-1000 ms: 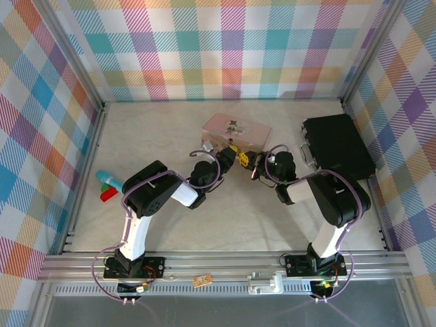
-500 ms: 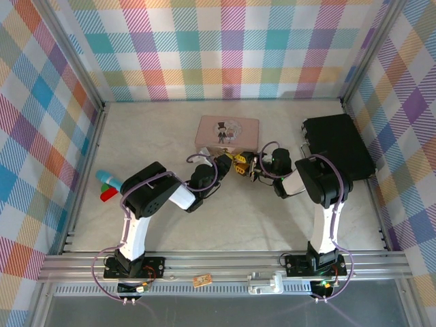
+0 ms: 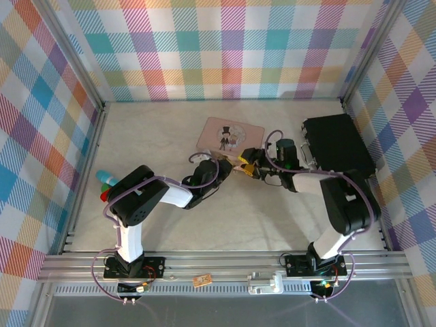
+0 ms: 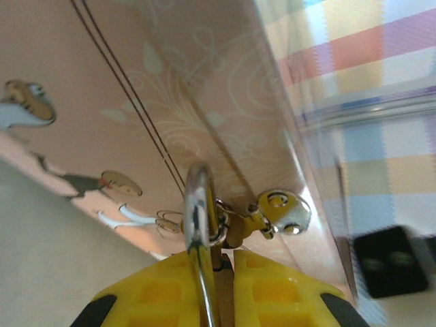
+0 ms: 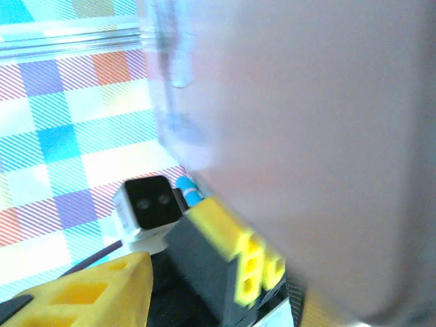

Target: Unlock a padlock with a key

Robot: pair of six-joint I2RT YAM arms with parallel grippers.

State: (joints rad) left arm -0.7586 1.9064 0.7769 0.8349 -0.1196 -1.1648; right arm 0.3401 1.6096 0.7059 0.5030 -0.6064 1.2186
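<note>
The left pincer (image 4: 216,276) is pressed together on the padlock (image 4: 197,218), pinching its thin shackle between the yellow fingers (image 4: 160,293). The lock sits close against a gold clasp (image 4: 283,210) on the edge of the pink tin (image 4: 170,102), near the middle of the bench (image 3: 170,136). Just to the right, the right pincer (image 3: 250,167) points toward the lock. It is spread open, and I cannot make out the key. I judge the step is opening the right pincer at the lock. To do it well, the left grip should be firm so the lock does not swing, and the right should open slowly, without knocking the lock.
</note>
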